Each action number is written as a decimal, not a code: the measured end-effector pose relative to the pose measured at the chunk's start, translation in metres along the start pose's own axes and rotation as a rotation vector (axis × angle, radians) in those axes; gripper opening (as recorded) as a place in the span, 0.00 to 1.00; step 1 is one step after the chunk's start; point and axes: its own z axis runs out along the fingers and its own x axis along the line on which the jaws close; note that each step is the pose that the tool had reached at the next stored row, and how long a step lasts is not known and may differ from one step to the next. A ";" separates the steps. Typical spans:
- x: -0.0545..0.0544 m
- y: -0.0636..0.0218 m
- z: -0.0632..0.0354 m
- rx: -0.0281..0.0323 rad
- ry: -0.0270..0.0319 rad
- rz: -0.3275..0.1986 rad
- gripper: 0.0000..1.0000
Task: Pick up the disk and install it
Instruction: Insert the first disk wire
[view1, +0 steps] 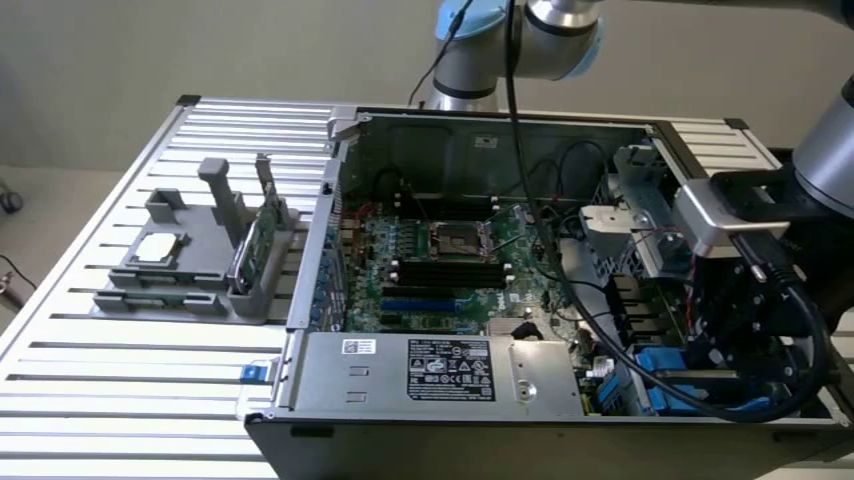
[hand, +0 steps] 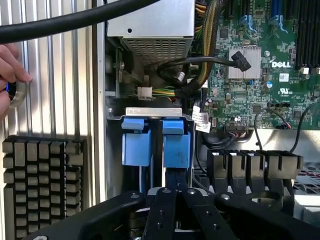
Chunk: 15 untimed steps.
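Observation:
The disk shows as a blue plastic carrier standing on edge in the drive bay of the open computer case; its metal body is hidden. A second blue carrier sits beside it. My gripper is shut, its black fingertips pressed together right against a blue strip on the right-hand carrier's near end. I cannot tell whether it is pinching that strip. In the exterior view the gripper hangs over the blue carriers in the case's near corner, at the exterior view's right.
The motherboard and the power supply fill the case beside the bay. A black keyboard lies on the ribbed table. A person's hand rests at the table's edge. A grey fixture stands at the exterior view's left.

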 end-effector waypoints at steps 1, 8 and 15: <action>0.000 0.0000 0.0007 0.0001 0.0002 0.000 0.11; 0.000 -0.0006 -0.0072 -0.0008 0.0006 0.000 0.11; 0.001 -0.0006 -0.0220 -0.0012 0.0007 0.000 0.11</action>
